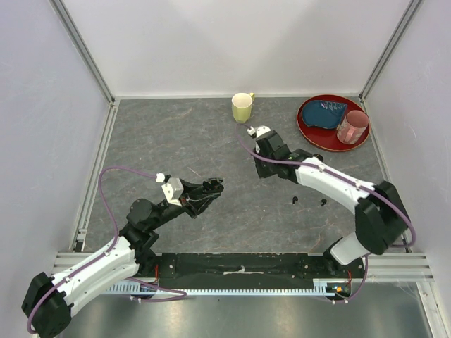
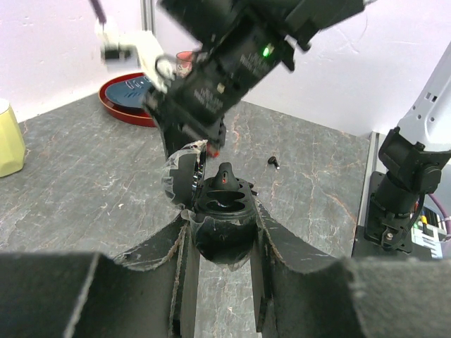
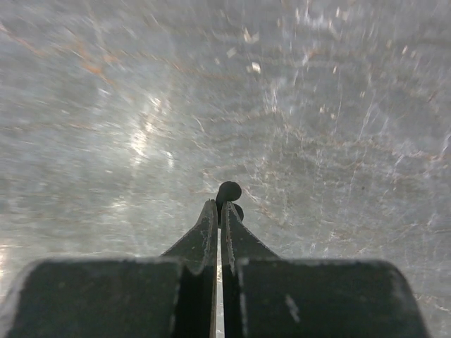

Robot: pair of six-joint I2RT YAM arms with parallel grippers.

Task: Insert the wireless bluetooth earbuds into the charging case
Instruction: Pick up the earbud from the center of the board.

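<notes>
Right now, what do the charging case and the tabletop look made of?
Charging case: likely hard plastic, glossy black, with highlights on its rounded shell. Tabletop: grey with pale marble-like veins and a soft sheen; stone or printed laminate, cannot tell.

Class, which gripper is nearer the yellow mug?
Right. In the top view the right gripper hangs just below the yellow mug; the left gripper, holding the charging case, is farther down-left.
</notes>
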